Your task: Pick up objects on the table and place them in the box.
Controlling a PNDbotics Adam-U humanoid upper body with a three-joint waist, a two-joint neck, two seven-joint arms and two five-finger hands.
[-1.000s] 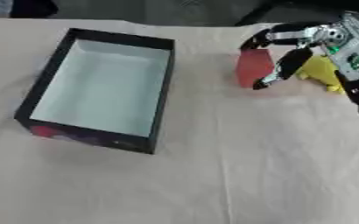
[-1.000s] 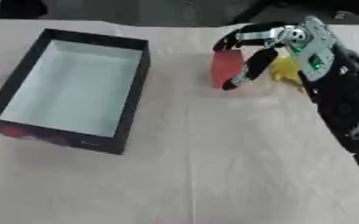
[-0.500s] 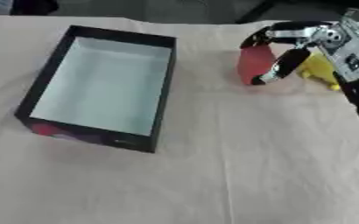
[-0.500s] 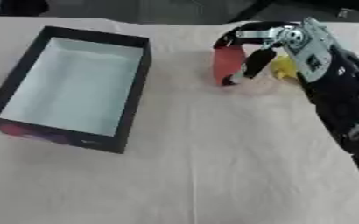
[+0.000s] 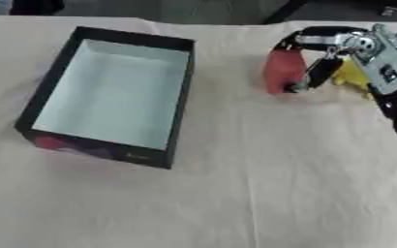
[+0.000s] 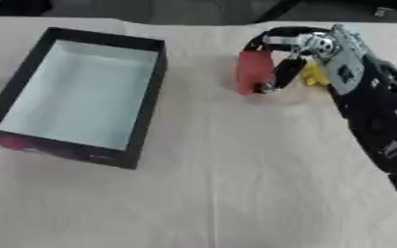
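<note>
Black box (image 5: 170,159), pale inside, open top, sits left on the cloth-covered table (image 5: 236,203); colourful print on its near wall, unreadable. Further right, right hand (image 6: 308,46) has fingers and thumb curled round an upright red block (image 6: 252,72). Yellow object (image 5: 352,75) just behind the hand.

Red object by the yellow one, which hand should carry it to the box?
The right hand: its fingers already curl round the red object, right of the box. The left hand shows in neither view.
</note>
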